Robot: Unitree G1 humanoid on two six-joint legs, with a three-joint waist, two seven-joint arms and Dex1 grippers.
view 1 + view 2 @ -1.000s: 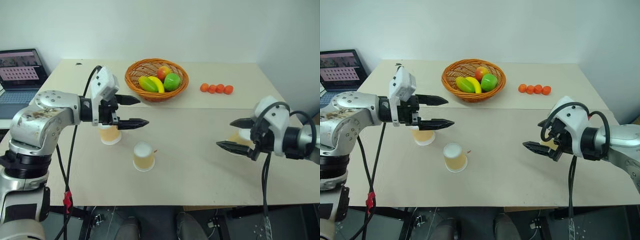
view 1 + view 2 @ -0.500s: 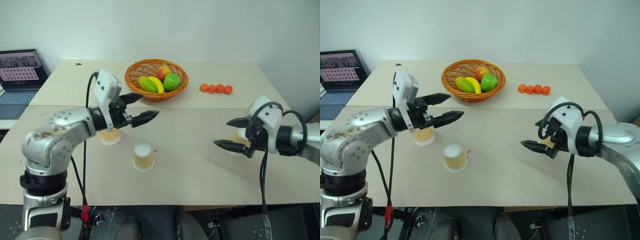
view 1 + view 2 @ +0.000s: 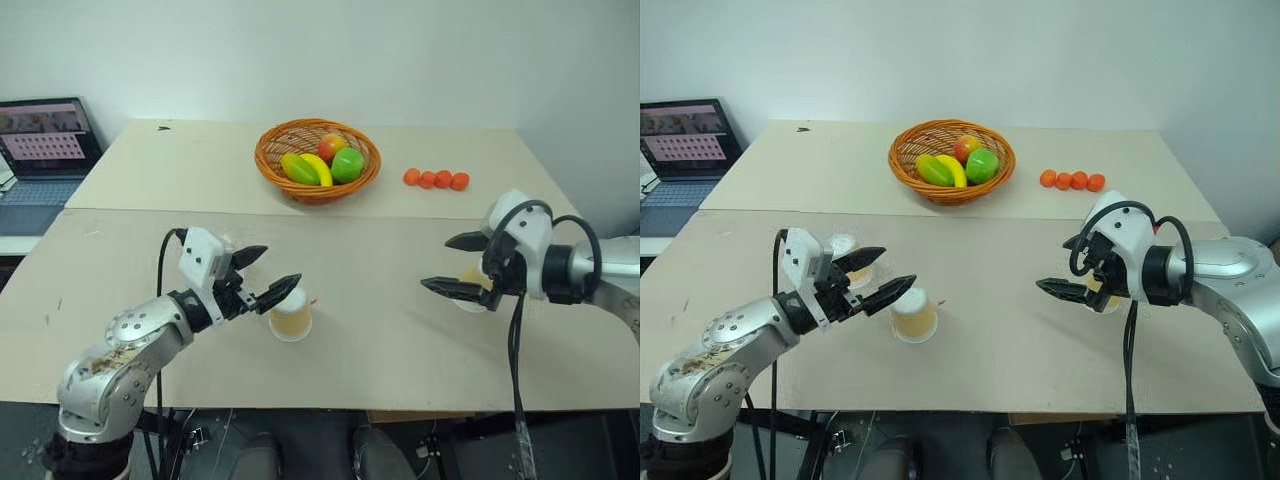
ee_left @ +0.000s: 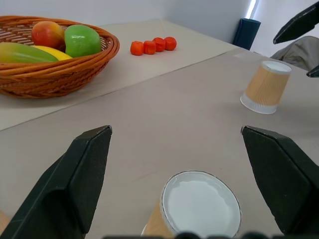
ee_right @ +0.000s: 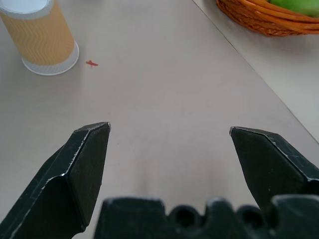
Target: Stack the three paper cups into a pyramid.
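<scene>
Fingers of the left gripper (image 3: pixel 876 279) are spread wide and hold nothing, just beside the middle cup (image 3: pixel 912 315), which stands upside down on the table (image 3: pixel 1000 330). A second cup (image 3: pixel 848 258) is seen behind that gripper. Right gripper (image 3: pixel 455 266) fingers are likewise spread wide, empty, with the third cup (image 4: pixel 265 86) just behind them. Farther back, fruit is held in a basket (image 3: pixel 951 160), with orange balls (image 3: pixel 1072 180) beside it.

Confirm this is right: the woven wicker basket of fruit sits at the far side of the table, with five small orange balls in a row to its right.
Not quite. The woven wicker basket of fruit does sit at the far side of the pale wooden table, but the row to its right holds four small orange balls, not five. The left eye view shows this.
</scene>
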